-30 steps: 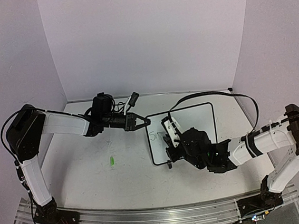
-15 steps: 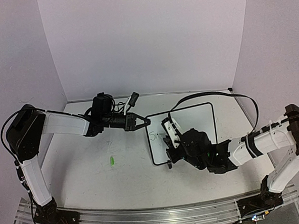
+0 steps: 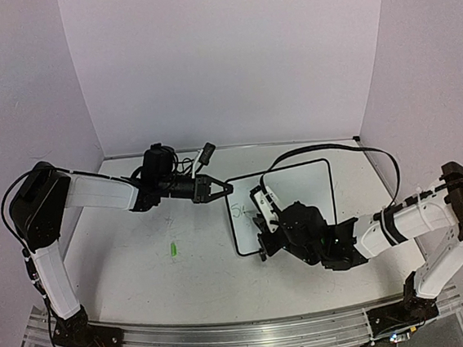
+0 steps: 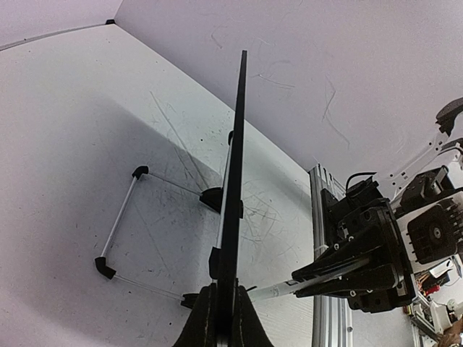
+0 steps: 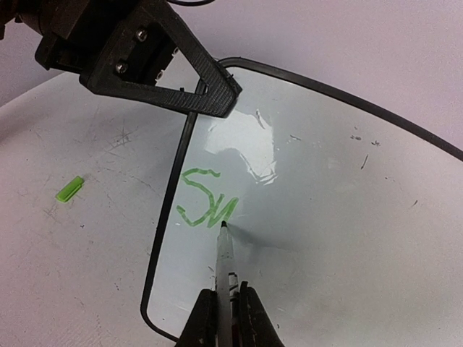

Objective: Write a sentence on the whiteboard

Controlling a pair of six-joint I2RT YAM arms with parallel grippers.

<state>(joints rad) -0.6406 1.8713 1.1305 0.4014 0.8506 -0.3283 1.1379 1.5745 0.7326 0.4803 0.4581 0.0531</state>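
- My left gripper [image 3: 221,189] is pressed together on the thin black frame of the whiteboard [image 3: 302,185], pinching it at the far-left corner.
- In the left wrist view the board is edge-on between my fingers, with its black clip feet down on the table [image 3: 134,273].
- The whiteboard sits mid-table, right of centre, between my two arms.
- My right gripper [image 5: 224,311] is clamped on a marker [image 5: 224,254], which runs forward from between the fingers.
- The marker's tip touches the glossy board surface just at the right end of the green letters.
- The sentence [image 5: 205,204] is only started: green strokes reading roughly "Sm", close to the board's left edge, with the rest of the board white.
- A small green piece [image 3: 174,249] lies on the table left of the board, well apart from it.
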